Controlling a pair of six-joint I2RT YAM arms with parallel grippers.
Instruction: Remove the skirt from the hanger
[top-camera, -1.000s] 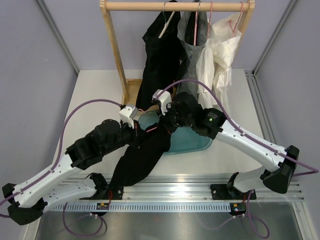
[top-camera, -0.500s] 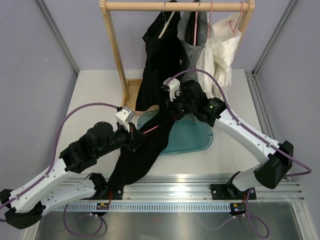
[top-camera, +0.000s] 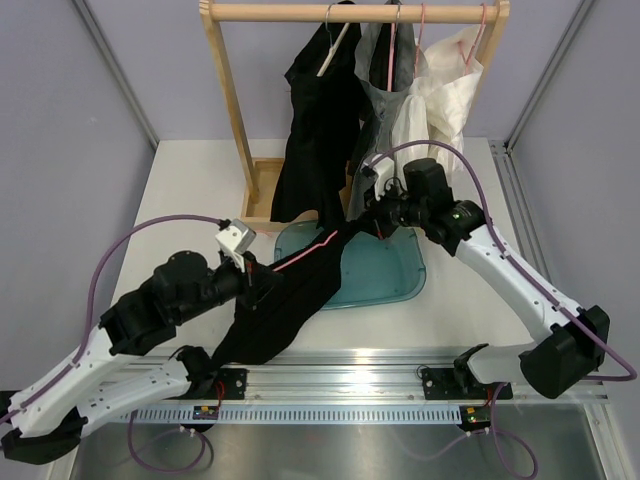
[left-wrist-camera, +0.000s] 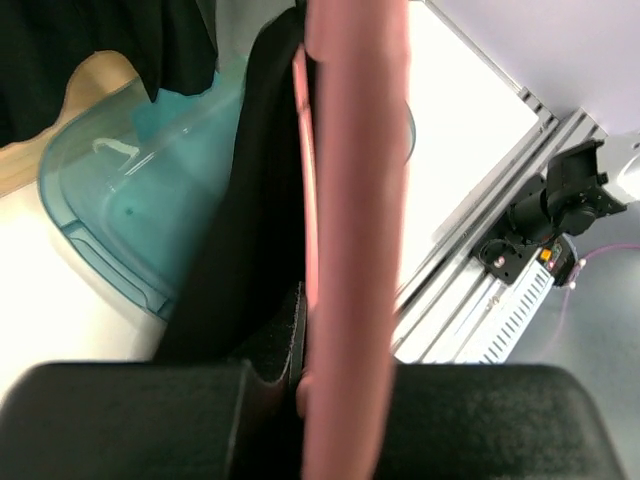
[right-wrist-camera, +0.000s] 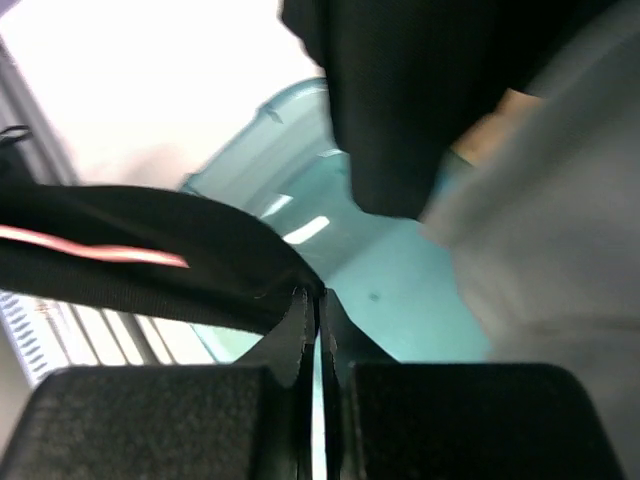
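Soft, black skirt (top-camera: 280, 310) drapes between left gripper (top-camera: 264, 284), clamped on hanger (left-wrist-camera: 352, 200) and cloth, and right gripper (right-wrist-camera: 318, 305), nipping its top edge, probably the firmest hold.

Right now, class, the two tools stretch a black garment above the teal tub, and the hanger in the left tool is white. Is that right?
Not quite. The hanger is pink, not white, as the left wrist view shows. The rest holds: the left tool and the right tool stretch the black garment above the teal tub.
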